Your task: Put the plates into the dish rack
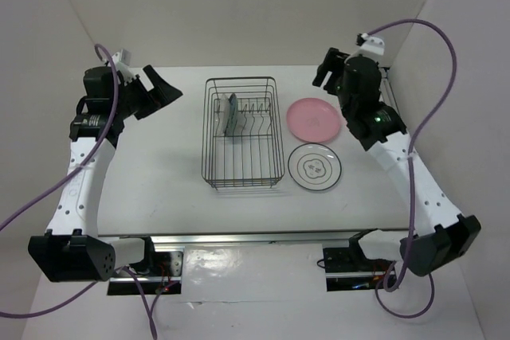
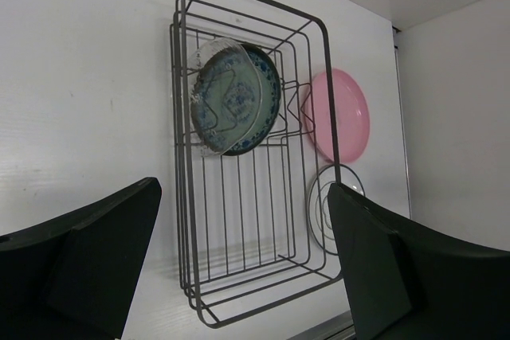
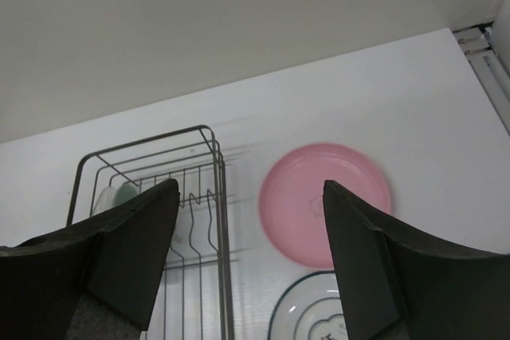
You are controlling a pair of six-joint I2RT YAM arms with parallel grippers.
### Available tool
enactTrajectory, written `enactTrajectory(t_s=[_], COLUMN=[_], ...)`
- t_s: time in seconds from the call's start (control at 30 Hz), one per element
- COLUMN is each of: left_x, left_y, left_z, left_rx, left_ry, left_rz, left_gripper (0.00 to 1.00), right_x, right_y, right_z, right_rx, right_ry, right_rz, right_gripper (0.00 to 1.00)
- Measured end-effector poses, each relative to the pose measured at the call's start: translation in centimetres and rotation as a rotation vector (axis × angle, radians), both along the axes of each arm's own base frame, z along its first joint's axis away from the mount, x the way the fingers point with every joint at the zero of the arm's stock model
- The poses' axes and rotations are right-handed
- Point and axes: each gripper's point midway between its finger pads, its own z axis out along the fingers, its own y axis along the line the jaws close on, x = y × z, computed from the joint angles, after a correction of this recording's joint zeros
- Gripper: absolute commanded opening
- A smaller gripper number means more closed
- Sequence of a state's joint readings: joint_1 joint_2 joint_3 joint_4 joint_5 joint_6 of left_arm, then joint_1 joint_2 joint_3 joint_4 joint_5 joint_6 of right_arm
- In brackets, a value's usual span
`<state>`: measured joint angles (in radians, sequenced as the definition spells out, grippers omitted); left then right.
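The black wire dish rack stands mid-table. A dark teal patterned plate and a clear glass plate stand upright together among its prongs at the far end. The pink plate lies flat on the table right of the rack. The white plate with black rings lies just in front of it. My left gripper is open and empty, raised at the far left, apart from the rack. My right gripper is open and empty, raised behind the pink plate.
White walls close in the table at the back and on both sides. A metal rail runs along the near edge between the arm bases. The white table shows bare left of the rack.
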<state>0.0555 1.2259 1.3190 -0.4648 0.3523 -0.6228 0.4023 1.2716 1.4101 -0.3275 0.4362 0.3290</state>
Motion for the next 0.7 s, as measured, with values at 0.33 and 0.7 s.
enactTrajectory(t_s=[0.33,0.7], left_x=[-0.1,4.7], left_y=[1.2,8.0], left_z=[1.0,-4.3], left_rx=[0.033,-0.041], left_ry=[-0.017,0.146], left_rz=[0.036,0.159], left_gripper=[1.00,1.00], right_x=[0.3,-0.8], right_y=[-12.1,-10.2], right_z=[-13.8,-26.6], right_rx=[0.132,0.264], right_ry=[0.298,0.522], right_rz=[-0.109,-0.018], right_gripper=[0.89,0.89])
